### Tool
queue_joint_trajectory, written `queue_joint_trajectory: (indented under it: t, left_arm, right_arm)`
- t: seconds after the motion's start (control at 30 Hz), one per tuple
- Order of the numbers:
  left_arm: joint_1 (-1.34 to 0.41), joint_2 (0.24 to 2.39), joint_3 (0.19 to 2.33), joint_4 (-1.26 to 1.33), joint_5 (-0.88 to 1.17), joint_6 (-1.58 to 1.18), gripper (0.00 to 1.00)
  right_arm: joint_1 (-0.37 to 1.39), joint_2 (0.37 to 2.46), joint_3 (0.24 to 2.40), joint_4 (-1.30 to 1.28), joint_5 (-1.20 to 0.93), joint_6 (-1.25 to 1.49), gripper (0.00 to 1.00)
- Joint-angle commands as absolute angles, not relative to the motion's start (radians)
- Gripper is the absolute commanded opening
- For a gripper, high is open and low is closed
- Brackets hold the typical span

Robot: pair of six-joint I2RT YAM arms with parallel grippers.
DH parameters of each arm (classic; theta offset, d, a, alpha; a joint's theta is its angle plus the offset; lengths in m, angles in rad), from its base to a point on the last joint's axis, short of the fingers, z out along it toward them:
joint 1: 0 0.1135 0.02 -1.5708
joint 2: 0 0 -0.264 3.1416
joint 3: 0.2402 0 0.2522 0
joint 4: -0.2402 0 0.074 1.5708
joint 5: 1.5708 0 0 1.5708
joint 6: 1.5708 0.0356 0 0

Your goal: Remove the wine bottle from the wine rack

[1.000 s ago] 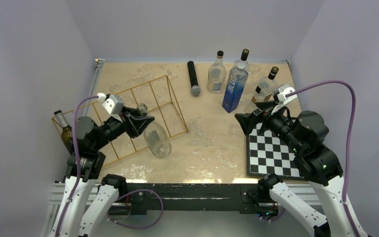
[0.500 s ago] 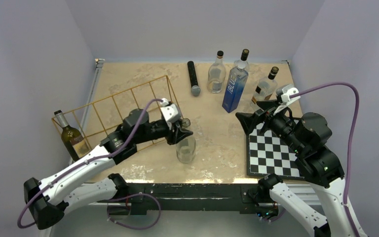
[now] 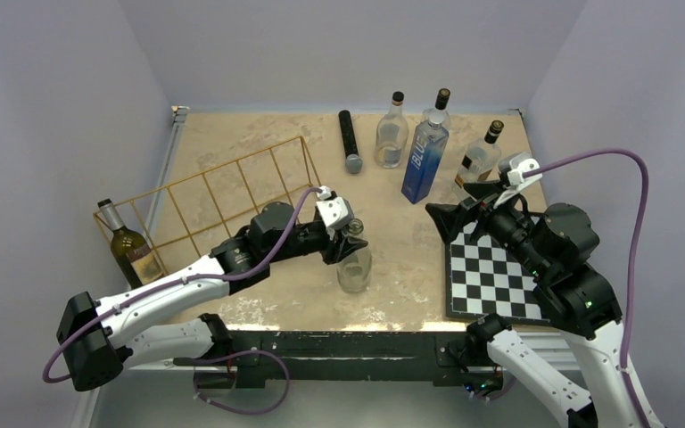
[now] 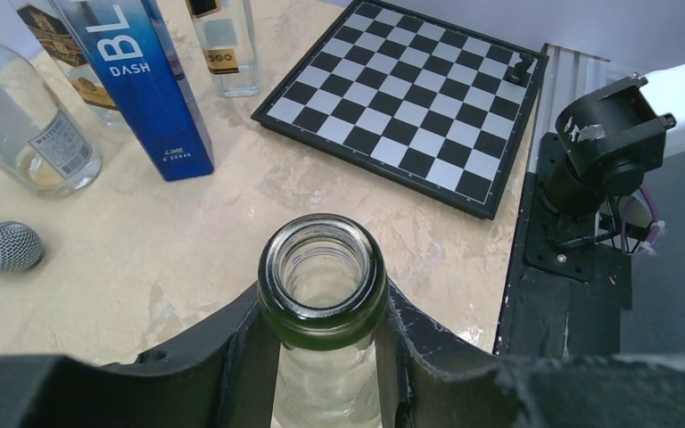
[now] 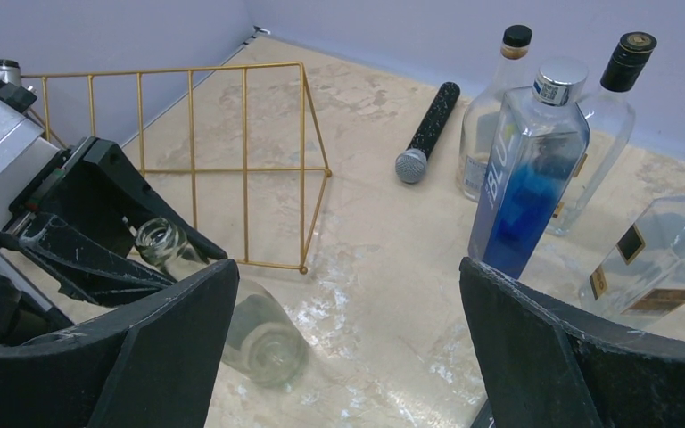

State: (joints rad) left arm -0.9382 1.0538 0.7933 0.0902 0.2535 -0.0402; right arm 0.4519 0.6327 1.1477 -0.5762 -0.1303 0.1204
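Left end effector [image 3: 346,241] clamped on wine bottle [image 3: 355,266] neck. I've swung it out of the wine rack [image 3: 232,192]; it's now just right of it over the counter [image 3: 401,267]. Only set-down left, I reckon. Right end effector [image 3: 458,207] spread wide.

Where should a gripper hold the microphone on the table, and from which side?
Probably at the straight black handle of the microphone, from above, closing across its width: it lies flat, and its rounded mesh head would likely slip.

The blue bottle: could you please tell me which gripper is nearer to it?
Right. The right gripper is open just on the near side of the blue bottle; the left gripper is farther off, shut on the neck of a clear bottle.
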Motion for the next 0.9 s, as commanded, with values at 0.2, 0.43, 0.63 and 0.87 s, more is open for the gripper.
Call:
queue_joint_trajectory:
  t: [0.2,0.43,0.63,0.87]
  left_arm:
    - [-0.939,1.026,0.835,0.279,0.223,-0.02,0.66]
    - [-0.939,1.034,0.885,0.217,0.191,-0.009,0.99]
    - [-0.939,1.015,0.946,0.137,0.178,-0.018,0.99]
    - [-0.939,0.972,1.046,-0.024,0.062,-0.005,0.99]
  right_arm:
    - [0.454,0.649,1.149,-0.553,-0.137,0.111,0.99]
    - [0.454,0.669,1.168,-0.551,-0.178,0.124,0.99]
    - [0.454,0.709,1.169,-0.523,-0.294,0.152,0.99]
    - [0.454,0.766,1.125,-0.412,-0.538,0.187,0.99]
